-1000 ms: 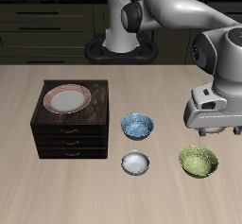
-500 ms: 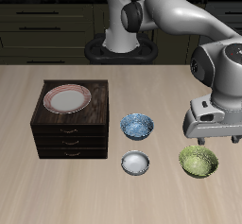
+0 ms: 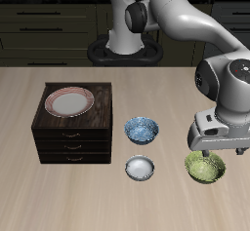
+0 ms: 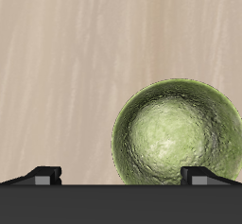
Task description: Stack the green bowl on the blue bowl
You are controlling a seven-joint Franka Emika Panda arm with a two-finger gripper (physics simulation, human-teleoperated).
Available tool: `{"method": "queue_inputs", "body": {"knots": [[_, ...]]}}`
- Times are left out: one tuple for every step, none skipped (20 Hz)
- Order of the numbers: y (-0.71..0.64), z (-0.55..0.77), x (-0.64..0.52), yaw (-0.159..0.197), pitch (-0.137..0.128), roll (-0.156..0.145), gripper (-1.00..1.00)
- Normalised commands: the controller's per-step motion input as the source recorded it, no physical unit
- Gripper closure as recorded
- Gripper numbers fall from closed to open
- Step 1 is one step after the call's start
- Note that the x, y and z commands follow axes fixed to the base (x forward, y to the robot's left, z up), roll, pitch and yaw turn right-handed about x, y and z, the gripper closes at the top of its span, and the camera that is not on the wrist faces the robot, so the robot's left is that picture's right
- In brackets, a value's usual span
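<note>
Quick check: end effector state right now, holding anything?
End effector: open, empty, fingers spread wide just above the green bowl, not gripping it.

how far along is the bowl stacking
Nothing is stacked yet. The speckled olive-green bowl sits on the table apart from the mottled blue-and-white bowl. In hand: the hand hovers just over the green bowl, fingers open, gripping nothing. Left: grasp it, lift, carry it over and set it in the blue bowl.
</note>
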Motion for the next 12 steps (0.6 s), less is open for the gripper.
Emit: {"method": "queue_inputs", "body": {"knots": [[-0.05,0.00,0.09,0.000,0.000,0.000,-1.00],[-0.10,-0.51,0.01,0.001,0.066,-0.024,-1.00],[-0.13,-0.19,0.03,0.002,0.032,-0.011,-1.00],[-0.13,-0.19,0.04,-0.019,0.010,-0.026,-1.00],[-0.10,-0.20,0.08,0.015,0.032,-0.011,-1.00],[-0.09,-0.16,0.02,0.002,0.026,-0.019,-1.00],[-0.10,-0.12,0.02,0.008,0.005,-0.012,-1.00],[-0.10,-0.30,0.05,0.046,0.037,-0.028,-1.00],[-0.07,-0.18,0.01,-0.017,0.044,-0.010,-1.00],[-0.06,-0.08,0.01,-0.013,0.015,-0.001,-1.00],[-0.02,-0.35,0.00,0.031,0.034,-0.001,-1.00],[-0.02,-0.27,0.00,0.044,0.035,-0.023,-1.00]]}}
